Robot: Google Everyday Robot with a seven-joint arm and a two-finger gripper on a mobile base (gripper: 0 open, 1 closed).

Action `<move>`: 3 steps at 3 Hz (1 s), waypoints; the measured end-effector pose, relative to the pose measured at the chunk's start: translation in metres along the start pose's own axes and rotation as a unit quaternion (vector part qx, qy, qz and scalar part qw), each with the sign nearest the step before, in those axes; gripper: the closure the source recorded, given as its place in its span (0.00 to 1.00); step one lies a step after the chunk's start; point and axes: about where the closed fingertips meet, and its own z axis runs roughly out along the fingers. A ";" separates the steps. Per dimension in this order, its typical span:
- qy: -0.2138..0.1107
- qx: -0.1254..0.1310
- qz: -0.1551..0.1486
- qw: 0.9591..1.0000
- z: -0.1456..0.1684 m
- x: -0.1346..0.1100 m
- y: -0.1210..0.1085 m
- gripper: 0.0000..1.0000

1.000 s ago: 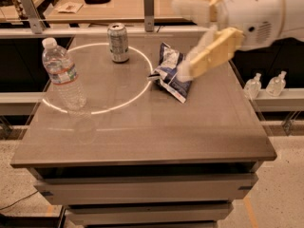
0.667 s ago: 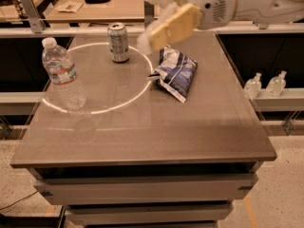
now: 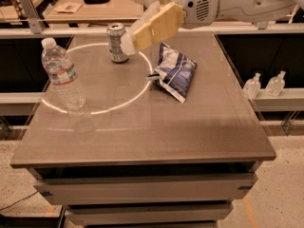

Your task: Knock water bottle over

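Note:
The water bottle (image 3: 63, 77) is clear ribbed plastic with a white cap and a pale label band. It stands upright at the left side of the grey table (image 3: 142, 132). My gripper (image 3: 130, 42) has tan fingers and hangs over the back middle of the table, reaching in from the upper right. Its tip is just right of the silver drink can (image 3: 116, 42) and well to the right of the bottle, not touching it.
A blue and white snack bag (image 3: 174, 71) lies right of centre. A bright ring of light (image 3: 102, 80) marks the tabletop. Two tiny clear bottles (image 3: 263, 84) sit on a ledge off the table's right side. Another table (image 3: 90, 4) stands behind.
My gripper and arm have swung left across the back of the table, from above the snack bag's right side to beside the can. The bottle, can and bag have not moved.

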 end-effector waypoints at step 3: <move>-0.020 0.005 0.065 0.998 0.098 0.103 0.003 0.00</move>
